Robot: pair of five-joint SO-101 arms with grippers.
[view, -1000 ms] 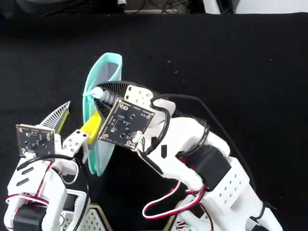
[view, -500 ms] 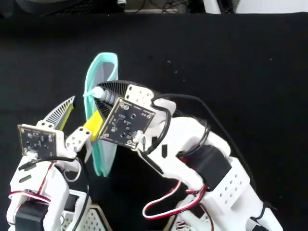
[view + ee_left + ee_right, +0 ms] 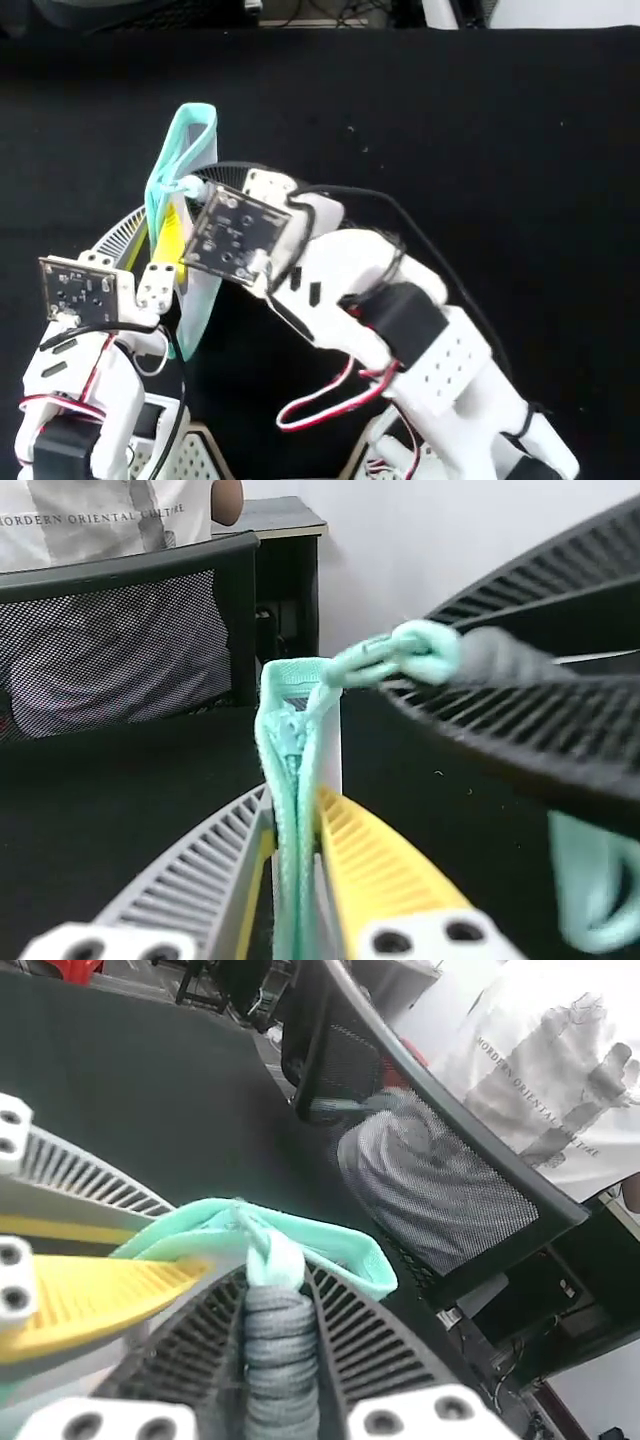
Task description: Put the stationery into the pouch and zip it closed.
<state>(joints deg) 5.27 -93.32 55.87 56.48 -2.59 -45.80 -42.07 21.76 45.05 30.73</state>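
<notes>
Pouch point(image 3: 285, 740) on edge, long axis approx near-far; left end effector point(image 3: 298, 820) clamps it.

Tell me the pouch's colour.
The pouch is mint green, clearest in the left wrist view.

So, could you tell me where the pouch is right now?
In the high view the pouch is held edge-up over the table's left side, clamped in the left hand, with the right hand pinching its zipper pull.

I see the black cloth surface point(image 3: 480, 140) spreading wide, with the teal pouch point(image 3: 200, 135) standing edge-up over its near left part.
</notes>
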